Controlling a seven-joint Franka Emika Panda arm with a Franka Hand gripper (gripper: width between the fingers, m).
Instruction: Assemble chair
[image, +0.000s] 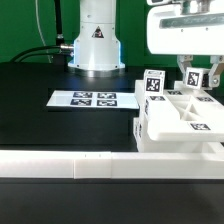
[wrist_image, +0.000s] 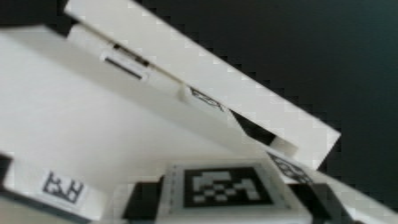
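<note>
The chair parts are white plastic pieces with black-and-white tags. A joined cluster of panels and blocks (image: 178, 120) sits at the exterior view's right, with a tagged leg cube (image: 153, 83) at its back left. My gripper (image: 197, 80) hangs over the cluster's back edge, shut on a small tagged block (image: 196, 82). In the wrist view that block (wrist_image: 222, 186) fills the gap between the dark fingers (wrist_image: 146, 198) of the gripper (wrist_image: 222, 200). Beyond it lie a broad white panel (wrist_image: 89, 120) and a long slotted panel (wrist_image: 196, 70).
The marker board (image: 85, 99) lies flat on the black table left of the cluster. A long white border rail (image: 70, 164) runs along the front. The arm's white base (image: 95, 45) stands at the back, with cables to its left before a green wall.
</note>
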